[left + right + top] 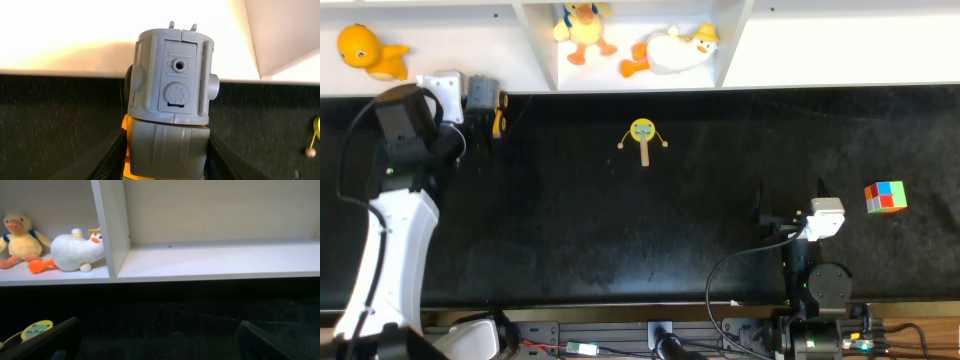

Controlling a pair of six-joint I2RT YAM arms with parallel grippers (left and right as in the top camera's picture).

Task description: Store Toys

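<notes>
Left wrist view: the left gripper [166,155] clamps the grey-and-yellow plastic toy truck [172,95] low on its body, by the black worktop's [620,230] far edge near the left corner. The toy sits just before the white shelf [65,35]. Being top-heavy, it may tip or snag the shelf lip. Farther off, the right gripper [160,340] rests with its fingers apart.

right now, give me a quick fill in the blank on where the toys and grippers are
1. The left gripper, shut on the grey toy truck, faces the shelf's ____ compartment.
2. The middle compartment holds ____ plush toys: the yellow duck and the white duck.
3. The right gripper is ____, with nothing between its fingers.
4. The colourful cube lies on the ____ table.

Missing words: left; two; open; black
</notes>
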